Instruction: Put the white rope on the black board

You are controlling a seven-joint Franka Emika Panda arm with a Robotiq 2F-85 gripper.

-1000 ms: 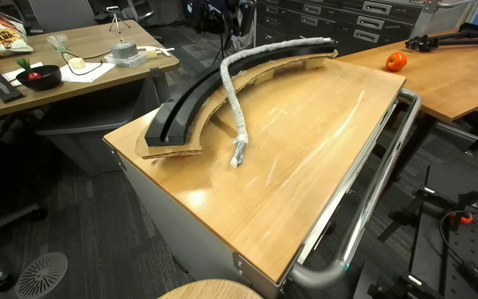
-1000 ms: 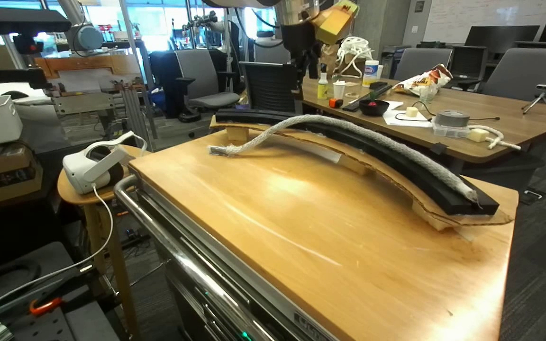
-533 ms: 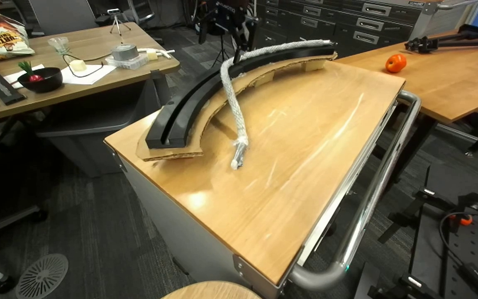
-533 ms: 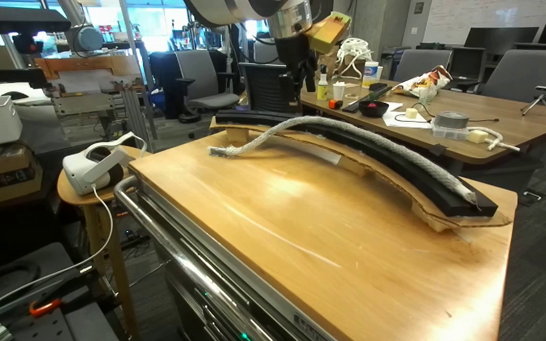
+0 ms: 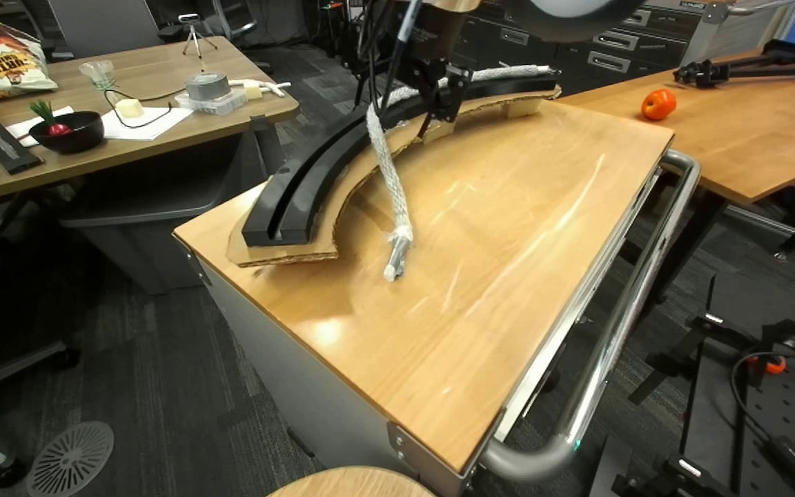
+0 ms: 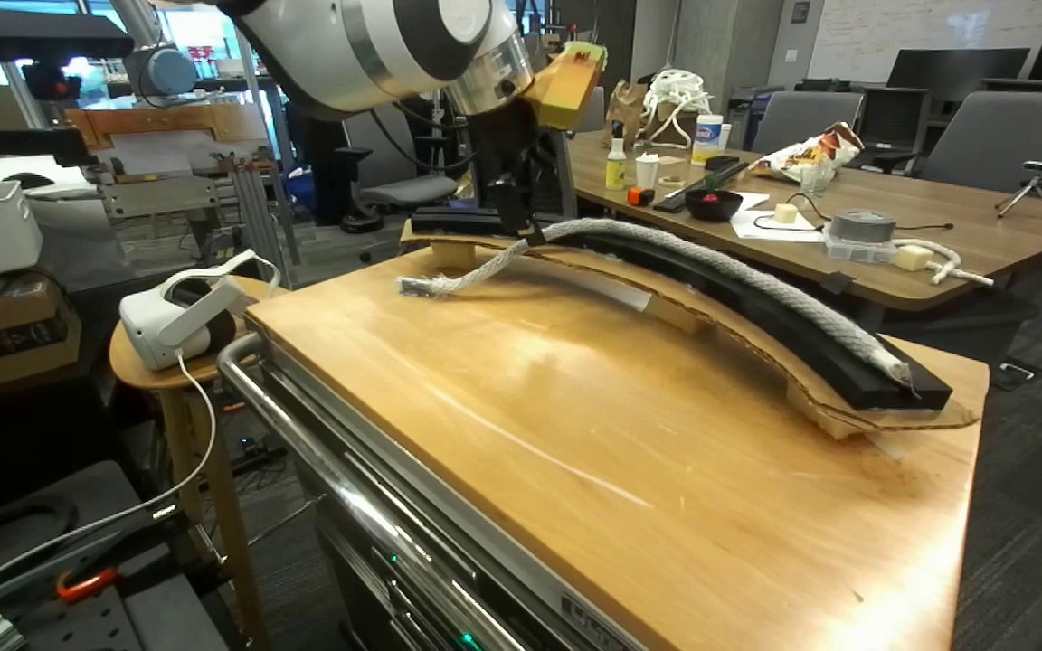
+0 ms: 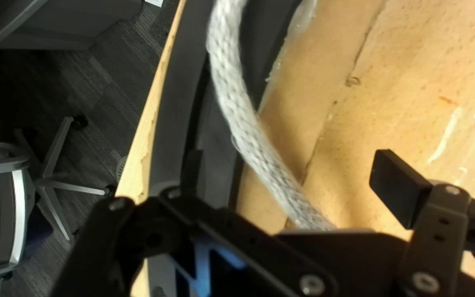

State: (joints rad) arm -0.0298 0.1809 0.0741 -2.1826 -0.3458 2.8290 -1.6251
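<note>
– We see the gripper (image 7: 295, 177) lower than half a second ago, down by the bend in the rope (image 7: 241, 111).
– And how do we find its fingers (image 7: 400, 189)?
– Apart, with the rope passing between them in the wrist view; whether they touch it, we cannot tell.
– Where do we have the rope?
– Partly along the black board (image 5: 299, 217), the rest sloping onto the tabletop (image 5: 480, 262).
</note>
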